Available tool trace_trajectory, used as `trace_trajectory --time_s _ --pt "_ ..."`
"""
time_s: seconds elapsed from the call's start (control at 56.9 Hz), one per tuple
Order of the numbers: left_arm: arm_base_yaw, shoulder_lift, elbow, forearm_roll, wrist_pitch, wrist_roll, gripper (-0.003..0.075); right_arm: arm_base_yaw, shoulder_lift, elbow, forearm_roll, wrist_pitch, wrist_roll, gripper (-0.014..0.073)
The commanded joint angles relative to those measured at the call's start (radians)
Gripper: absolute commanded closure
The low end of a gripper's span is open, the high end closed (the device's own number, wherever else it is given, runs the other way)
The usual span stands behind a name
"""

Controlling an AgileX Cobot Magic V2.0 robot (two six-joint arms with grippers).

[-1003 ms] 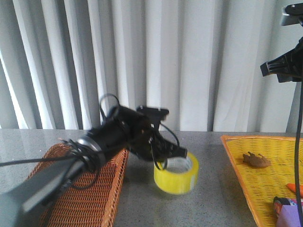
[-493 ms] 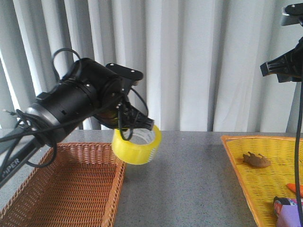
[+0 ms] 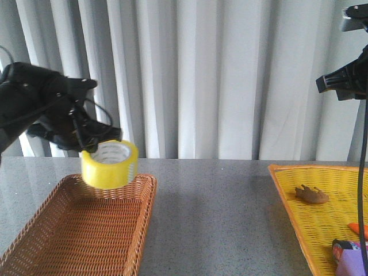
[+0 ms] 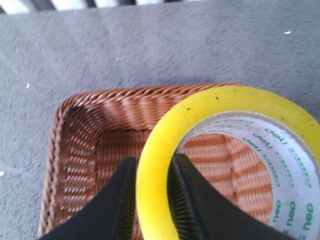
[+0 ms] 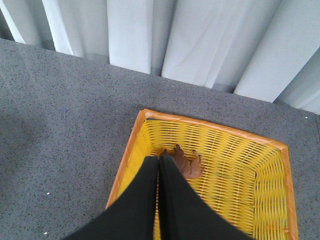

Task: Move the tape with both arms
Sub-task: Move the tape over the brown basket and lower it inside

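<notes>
The yellow tape roll (image 3: 109, 164) with its white core hangs in the air above the far end of the brown wicker basket (image 3: 80, 230). My left gripper (image 3: 95, 146) is shut on the roll's wall, one finger inside the core and one outside. In the left wrist view the tape (image 4: 165, 150) is pinched in my left gripper (image 4: 152, 165) over the basket (image 4: 85, 150). My right gripper (image 5: 159, 162) is shut and empty, high above the yellow basket (image 5: 225, 165); its arm (image 3: 345, 80) shows at the upper right of the front view.
The yellow wicker basket (image 3: 310, 230) at the right holds a brown toy (image 3: 311, 194), an orange piece (image 3: 357, 229) and a purple item (image 3: 351, 259). The brown toy also shows in the right wrist view (image 5: 189, 162). Grey tabletop (image 3: 218, 218) lies between the baskets. White curtains hang behind.
My left arm has lifted the tape off the table and carried it left and up, from the table's middle to above the brown basket. The right arm has not moved.
</notes>
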Motion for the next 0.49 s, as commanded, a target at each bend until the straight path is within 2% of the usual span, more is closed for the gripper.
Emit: trace_trajectory --time_s 0.0,0.281,0.475 --pt "0.033 -0.066 0.052 -0.062 -0.094 0.020 0.0608 -0.005 -0.044 -0.028 -0.001 -0.061 0.000 0.0602" --pt "0.046 -0.066 0.334 -0.073 -0.243 0.031 0.0608 -0.005 -0.044 -0.028 -0.001 -0.061 0.000 0.0602" --pt "0.046 -0.066 0.446 -0.072 -0.314 0.025 0.0605 -0.005 -0.044 -0.028 -0.001 -0.061 0.000 0.0602"
